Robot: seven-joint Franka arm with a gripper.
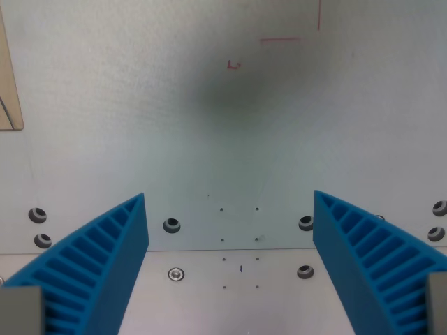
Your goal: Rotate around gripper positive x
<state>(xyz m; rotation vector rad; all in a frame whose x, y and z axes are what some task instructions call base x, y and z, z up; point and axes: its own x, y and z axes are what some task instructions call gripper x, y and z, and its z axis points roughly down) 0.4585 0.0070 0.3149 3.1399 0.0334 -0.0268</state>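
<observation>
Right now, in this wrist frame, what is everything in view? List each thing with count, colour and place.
Flat pale grey metal plate: one, fills most of the view.
Round silver bolt heads: about eight visible, silver-grey, in the lower part of the plate, left, centre and right.
Thin red pen marks: a few, red, upper centre and right.
Tan wooden board edge: one, beige, upper left edge.
Dark soft shadow: one, grey, upper centre.
Claw: one, two blue ribbed fingers, lower corners, wide apart, holding nothing.
</observation>
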